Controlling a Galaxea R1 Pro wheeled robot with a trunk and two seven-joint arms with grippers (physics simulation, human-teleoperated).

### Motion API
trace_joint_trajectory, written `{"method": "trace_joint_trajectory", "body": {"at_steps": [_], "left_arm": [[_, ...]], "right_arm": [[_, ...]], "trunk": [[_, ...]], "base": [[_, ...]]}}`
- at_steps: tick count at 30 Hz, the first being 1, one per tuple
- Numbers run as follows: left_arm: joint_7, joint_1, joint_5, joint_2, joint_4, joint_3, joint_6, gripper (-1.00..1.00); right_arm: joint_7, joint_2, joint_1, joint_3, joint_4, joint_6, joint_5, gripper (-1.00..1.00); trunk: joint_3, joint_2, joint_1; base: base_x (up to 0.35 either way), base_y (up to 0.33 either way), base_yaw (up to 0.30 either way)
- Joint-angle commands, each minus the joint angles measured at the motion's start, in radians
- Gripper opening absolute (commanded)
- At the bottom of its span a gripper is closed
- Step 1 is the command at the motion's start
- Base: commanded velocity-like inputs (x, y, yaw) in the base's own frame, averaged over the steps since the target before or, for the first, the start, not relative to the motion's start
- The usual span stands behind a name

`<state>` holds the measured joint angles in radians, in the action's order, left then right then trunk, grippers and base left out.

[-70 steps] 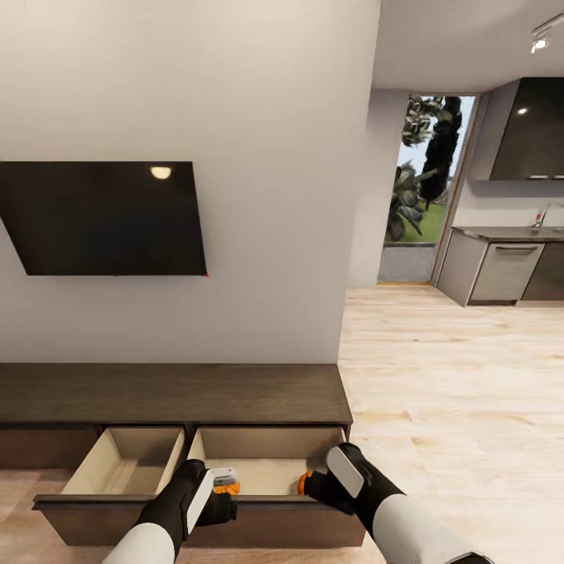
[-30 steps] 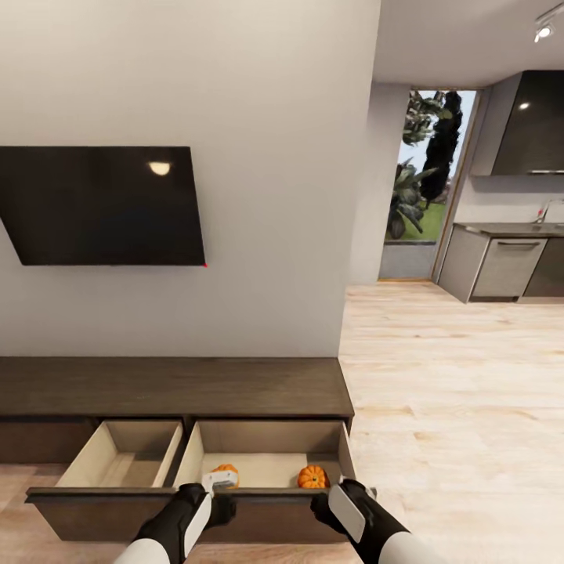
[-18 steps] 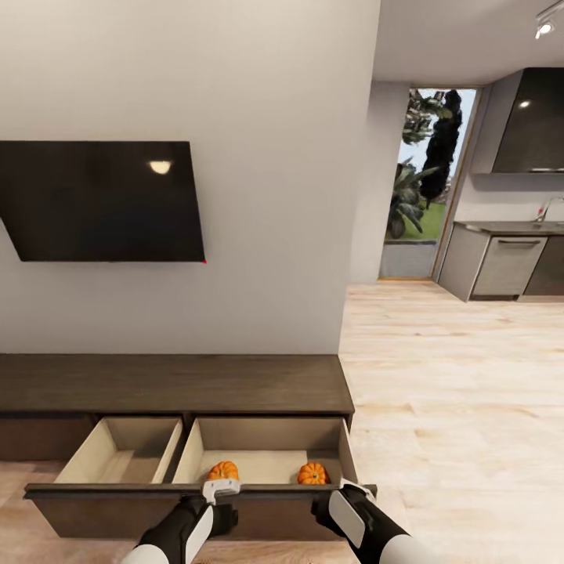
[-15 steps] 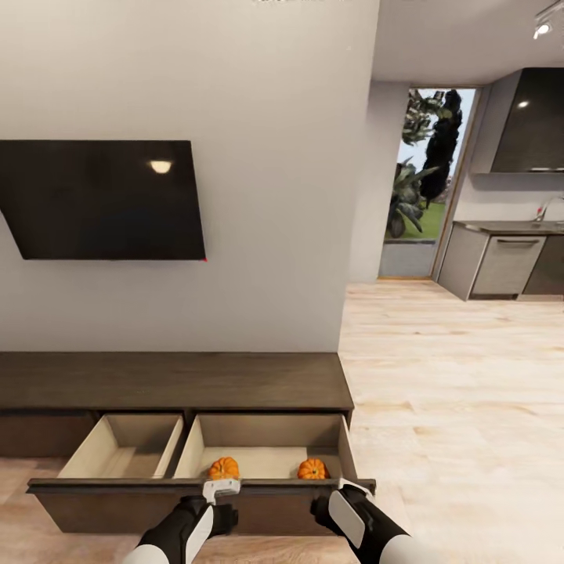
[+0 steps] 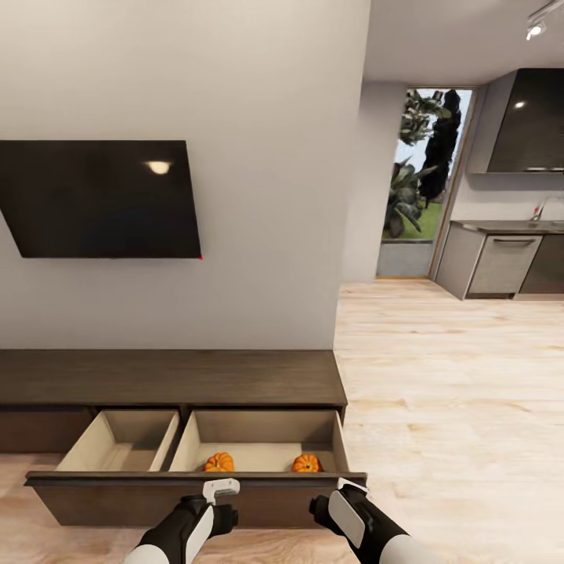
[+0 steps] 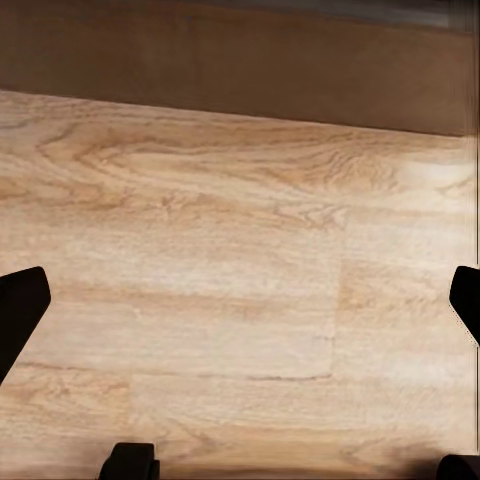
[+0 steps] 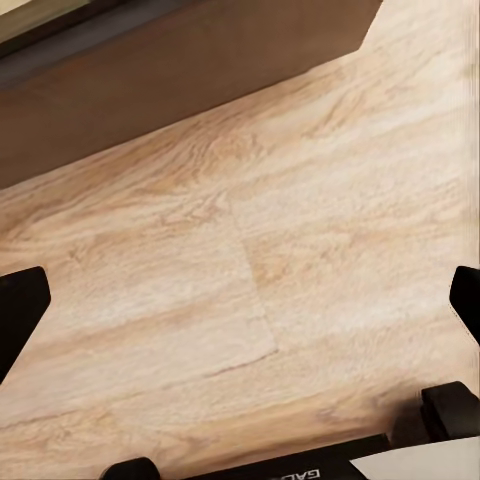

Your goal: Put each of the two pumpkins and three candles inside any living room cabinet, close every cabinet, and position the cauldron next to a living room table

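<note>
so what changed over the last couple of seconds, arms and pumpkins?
Both grippers, left and right, let go of the pumpkins and drew back out of the cabinet drawer, now open over the floor. Pumpkins lie in the right compartment. Drawer stays open.

Both arms are reaching forward from the bottom of the head view, forearms in white sleeves with black wrists. The left claw [image 5: 222, 505] is pointing downward, its white-topped wrist tilting slightly inward. The right claw [image 5: 319, 507] is also pointing downward, a white panel showing on its wrist. In each wrist view, the 2 black fingers [image 6: 20, 310] [image 7: 20, 305] are sitting at opposite edges, spread wide apart with nothing between them.
</note>
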<state>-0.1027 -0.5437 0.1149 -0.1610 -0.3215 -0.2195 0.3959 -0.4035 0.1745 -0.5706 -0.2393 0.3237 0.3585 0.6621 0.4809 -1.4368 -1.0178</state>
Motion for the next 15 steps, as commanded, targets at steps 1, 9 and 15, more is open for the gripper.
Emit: {"method": "trace_joint_trajectory", "body": {"at_steps": [1,9,15], "left_arm": [[0.0,0.0,0.001,0.0,0.0,0.0,0.0,1.0],[0.0,0.0,0.003,-0.001,0.0,0.003,0.001,1.0],[0.0,0.0,0.003,-0.001,-0.001,0.003,0.001,1.0]], "right_arm": [[0.0,0.0,0.0,0.0,0.0,0.0,0.0,1.0],[0.0,0.0,0.0,-0.001,0.0,0.0,0.001,1.0],[0.0,0.0,0.0,0.0,-0.001,0.0,0.001,1.0]], "trunk": [[0.0,0.0,0.0],[0.0,0.0,0.0],[0.0,0.0,0.0]], "base": [[0.0,-0.266,0.0],[-0.138,-0.231,0.0],[-0.293,-0.112,0.0]]}}
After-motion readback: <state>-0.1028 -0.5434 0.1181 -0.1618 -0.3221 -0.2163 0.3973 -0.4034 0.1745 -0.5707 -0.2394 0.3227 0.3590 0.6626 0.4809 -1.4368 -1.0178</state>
